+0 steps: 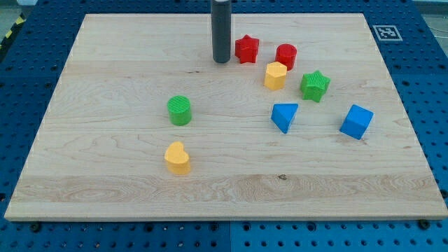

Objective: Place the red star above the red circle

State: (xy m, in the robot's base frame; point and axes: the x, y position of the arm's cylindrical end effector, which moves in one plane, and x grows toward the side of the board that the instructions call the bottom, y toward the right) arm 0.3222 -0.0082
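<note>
The red star [246, 49] lies near the view's top, a little right of centre. The red circle [285, 54] stands just to its right and slightly lower, with a small gap between them. My tip [222, 60] is at the end of the dark rod, right beside the star's left side, close to it or touching it.
A yellow hexagon block [276, 75] lies just below the red circle. A green star [315, 85], a blue triangle [284, 116] and a blue cube [357, 121] lie to the right. A green cylinder [179, 110] and a yellow heart [177, 157] lie lower left. The wooden board [105, 182] sits on a blue pegboard.
</note>
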